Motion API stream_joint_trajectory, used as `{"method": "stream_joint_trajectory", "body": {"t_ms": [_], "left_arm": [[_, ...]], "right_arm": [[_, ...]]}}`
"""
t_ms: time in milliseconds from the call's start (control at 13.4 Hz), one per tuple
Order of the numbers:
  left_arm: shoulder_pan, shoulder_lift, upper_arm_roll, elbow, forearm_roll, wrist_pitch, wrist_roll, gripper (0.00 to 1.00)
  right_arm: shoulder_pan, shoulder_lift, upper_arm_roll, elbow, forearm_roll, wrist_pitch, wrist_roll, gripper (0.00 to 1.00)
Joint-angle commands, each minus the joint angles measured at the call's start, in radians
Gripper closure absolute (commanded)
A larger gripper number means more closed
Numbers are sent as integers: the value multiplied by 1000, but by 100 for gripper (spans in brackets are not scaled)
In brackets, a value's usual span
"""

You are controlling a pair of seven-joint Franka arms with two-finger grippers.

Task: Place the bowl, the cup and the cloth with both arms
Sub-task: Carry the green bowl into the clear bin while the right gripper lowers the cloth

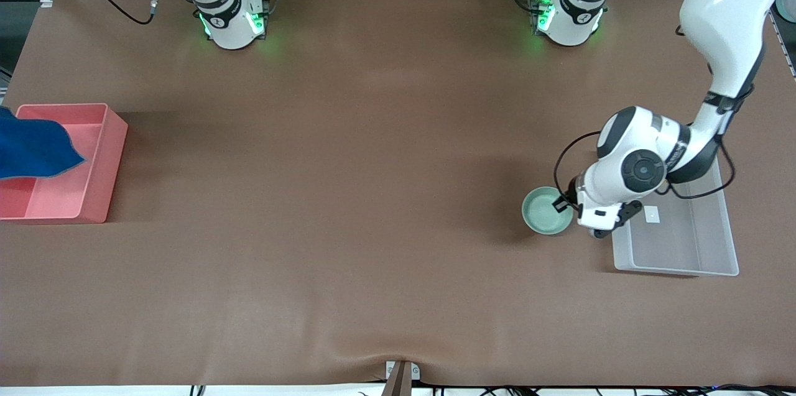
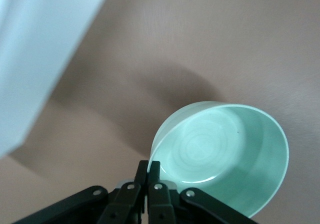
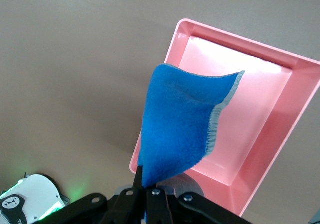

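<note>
The mint-green bowl (image 1: 546, 212) is held above the brown table beside the clear bin, toward the left arm's end. My left gripper (image 2: 148, 167) is shut on the bowl's (image 2: 225, 154) rim, one finger inside and one outside. In the front view the left gripper (image 1: 568, 206) is mostly hidden under its white wrist. The blue cloth (image 3: 180, 124) hangs from my right gripper (image 3: 146, 183), which is shut on its corner over the pink bin (image 3: 265, 129). The front view shows only the cloth (image 1: 31, 147) at the picture's edge; the right gripper is outside it. The cup is out of view.
A clear plastic bin (image 1: 684, 250) stands next to the bowl, under the left arm, and shows as a pale wall (image 2: 35, 59) in the left wrist view. The pink bin (image 1: 102, 178) stands at the right arm's end of the table.
</note>
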Motion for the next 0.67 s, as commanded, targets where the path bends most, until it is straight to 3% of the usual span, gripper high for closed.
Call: {"method": "stream_joint_trajectory", "body": {"t_ms": [0, 149, 595], "left_arm": [[10, -51, -15, 133, 8, -163, 155, 100], [51, -50, -12, 215, 5, -224, 344, 100], [209, -25, -4, 269, 19, -224, 809, 100]], "right_arm": [[-14, 41, 15, 2, -14, 55, -64, 100], [-22, 72, 15, 2, -14, 59, -72, 100], [-43, 116, 15, -19, -13, 47, -112, 100]]}}
